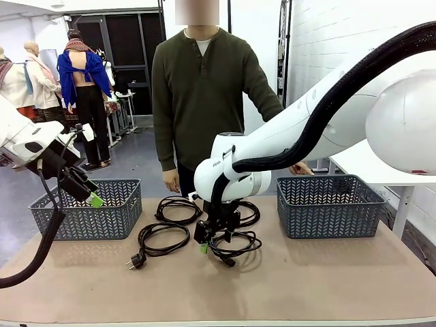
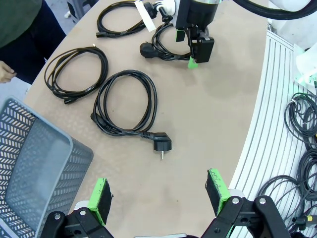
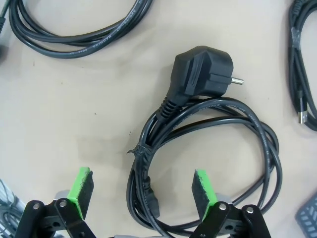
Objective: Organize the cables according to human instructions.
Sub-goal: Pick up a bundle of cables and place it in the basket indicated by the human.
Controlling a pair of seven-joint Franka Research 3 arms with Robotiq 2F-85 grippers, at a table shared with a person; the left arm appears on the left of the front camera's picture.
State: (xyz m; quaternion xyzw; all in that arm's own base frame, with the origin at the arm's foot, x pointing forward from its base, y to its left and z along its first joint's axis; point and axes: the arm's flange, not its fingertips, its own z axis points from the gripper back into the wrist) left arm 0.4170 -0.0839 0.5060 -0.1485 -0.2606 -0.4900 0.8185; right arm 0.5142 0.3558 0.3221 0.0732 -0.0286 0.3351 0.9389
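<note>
Now my right end effector hangs apart over a power-cord coil; pinching one loop could unravel it. Left end effector apart too.

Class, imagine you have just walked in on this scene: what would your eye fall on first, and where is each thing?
The white right arm's open right claw hangs over one coiled black cable at the middle of the table. Beside it lie three more cables, between a grey basket at the left and a second basket at the right. A person in an olive shirt stands at the far side.
</note>
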